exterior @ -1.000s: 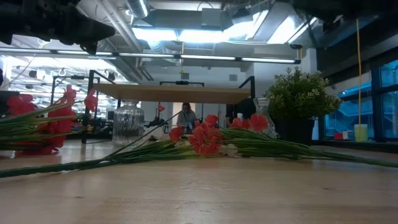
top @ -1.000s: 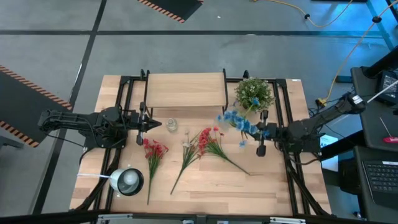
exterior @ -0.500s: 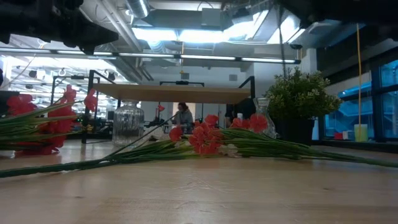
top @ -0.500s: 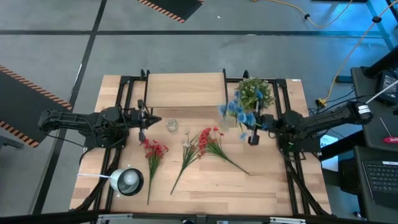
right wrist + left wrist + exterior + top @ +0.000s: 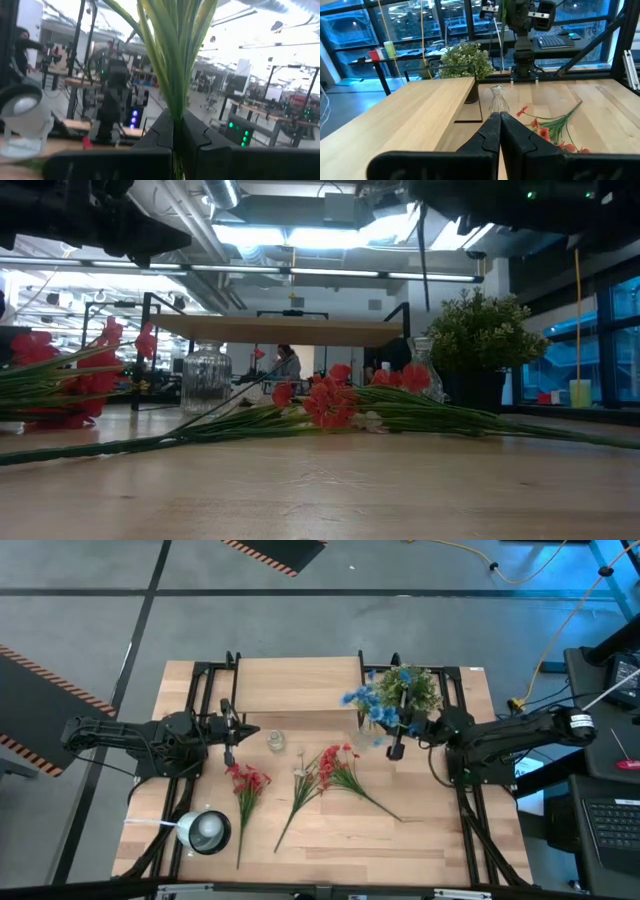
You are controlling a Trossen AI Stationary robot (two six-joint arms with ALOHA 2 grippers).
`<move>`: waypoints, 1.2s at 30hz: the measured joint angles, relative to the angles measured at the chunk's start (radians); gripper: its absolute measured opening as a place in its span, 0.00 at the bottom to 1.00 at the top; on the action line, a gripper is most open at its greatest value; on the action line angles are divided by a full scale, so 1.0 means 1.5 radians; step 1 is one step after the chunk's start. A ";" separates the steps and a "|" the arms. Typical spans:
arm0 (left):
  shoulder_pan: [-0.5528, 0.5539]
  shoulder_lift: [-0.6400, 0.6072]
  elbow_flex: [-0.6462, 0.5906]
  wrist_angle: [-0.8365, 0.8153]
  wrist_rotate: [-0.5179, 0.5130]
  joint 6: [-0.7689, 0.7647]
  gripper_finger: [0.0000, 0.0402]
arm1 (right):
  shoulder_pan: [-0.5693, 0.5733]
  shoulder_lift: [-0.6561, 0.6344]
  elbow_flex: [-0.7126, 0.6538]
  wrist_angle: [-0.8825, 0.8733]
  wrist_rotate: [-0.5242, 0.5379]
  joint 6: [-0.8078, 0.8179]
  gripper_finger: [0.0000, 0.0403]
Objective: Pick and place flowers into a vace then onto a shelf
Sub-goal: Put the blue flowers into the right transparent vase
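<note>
Right gripper clamped on blue flower sprig, center-right of high view, beside shelf. Left gripper closed, empty, near glass vase.

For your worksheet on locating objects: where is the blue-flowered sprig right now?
In the high view the blue-flowered green-stemmed sprig is held in the right gripper, lifted beside the bushy green potted plant, right of the small clear glass vase.

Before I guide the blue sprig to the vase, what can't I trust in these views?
- Blue-bloomed green-stemmed sprig: only the stem's lower end shows in low view, blooms out of frame; right wrist view shows stems only.
- Small clear glass vase: mouth too small in high view.
- Right gripper: fingertips hidden by stems in wrist view.
- Left gripper: waits by the vase.
</note>
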 joint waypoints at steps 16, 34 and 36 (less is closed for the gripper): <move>0.000 0.000 0.000 0.000 0.000 0.013 0.01 | -0.001 0.085 0.000 0.054 0.035 0.000 0.01; 0.000 0.000 0.000 0.001 0.000 0.013 0.01 | -0.001 0.150 0.000 0.069 0.079 0.017 0.01; 0.000 0.000 0.000 0.001 0.000 0.013 0.01 | 0.000 0.159 0.000 0.080 0.080 0.017 0.01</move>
